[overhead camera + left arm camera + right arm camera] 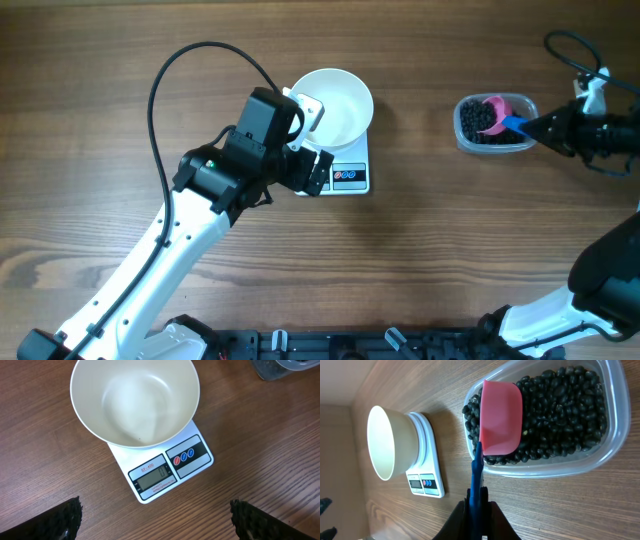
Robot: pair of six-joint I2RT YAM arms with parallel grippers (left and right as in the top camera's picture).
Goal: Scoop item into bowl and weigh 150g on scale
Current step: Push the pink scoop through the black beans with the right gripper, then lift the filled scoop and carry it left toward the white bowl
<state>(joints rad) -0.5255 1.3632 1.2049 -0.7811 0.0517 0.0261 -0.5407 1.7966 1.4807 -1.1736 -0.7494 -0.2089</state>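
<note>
At the right end of the counter (420, 260), the right claw (477, 505) is clenched on the thin blue handle of a pink scoop (501, 417). The handle's long axis runs straight out from the claw into the clear plastic tub (615, 435). The scoop's head rests on top of the beans (560, 410) near the tub's wall on the bowl side, and no beans show on its pink face. The beans are small, glossy and black, piled loosely to fill most of the tub, and they will likely roll and spill if the scoop tips. The white bowl (335, 105) lies well apart from the tub, off toward the robot's left. It sits empty on the small white scale (345, 177), whose display appears to read zero. Any loaded scoop therefore has to travel sideways across bare wood to reach it. The right arm is the one at the beans. The left claw (157, 520) hangs released, jaws spread wide, just beside the front of the scale, nearer the bowl but holding nothing.
</note>
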